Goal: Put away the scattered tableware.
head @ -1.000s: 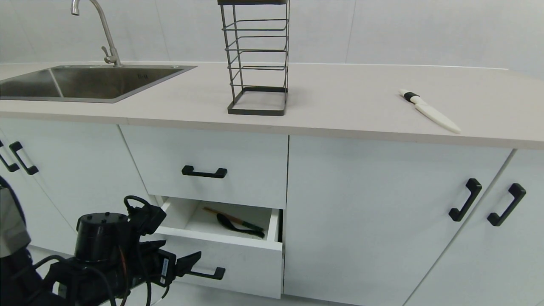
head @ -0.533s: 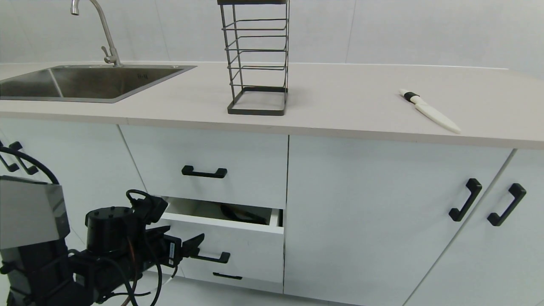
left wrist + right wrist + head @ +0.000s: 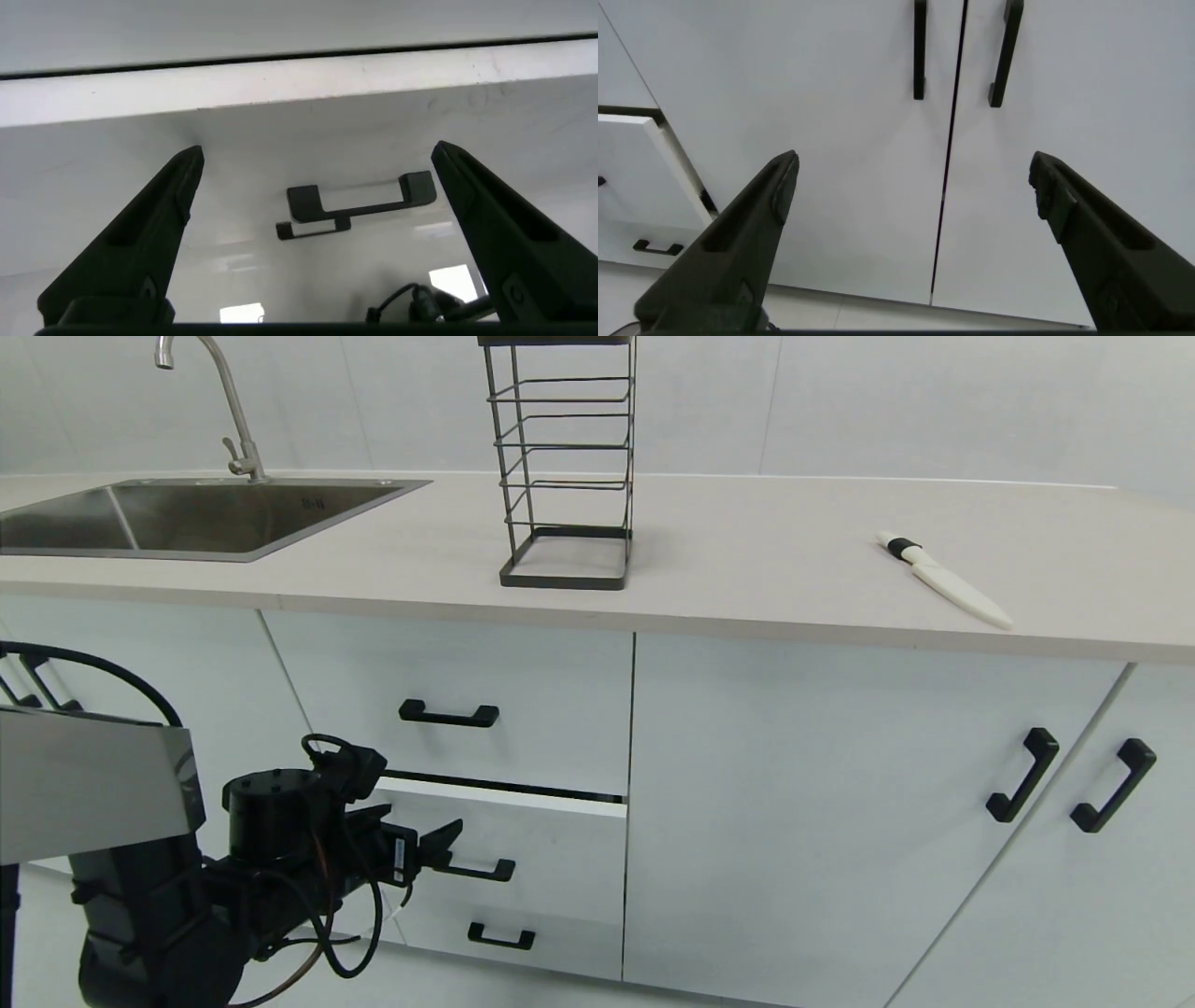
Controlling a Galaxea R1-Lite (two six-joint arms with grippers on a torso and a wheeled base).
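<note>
As I push the white middle drawer [image 3: 551,835] from half out to a thin dark gap, the left gripper [image 3: 450,845] sits at its black bar handle [image 3: 481,872], fingers spread wide, empty; the right gripper [image 3: 913,173], away from the drawer, is also open and empty. The white-bladed knife [image 3: 945,581] waits on the pale tabletop [image 3: 747,551], unstowed.

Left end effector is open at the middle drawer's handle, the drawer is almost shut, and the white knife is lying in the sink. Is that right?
Not quite. The knife is not in the sink; it lies on the countertop, right of the wire rack, as the head view shows. The rest holds: left end effector open at the handle, drawer almost shut.
</note>
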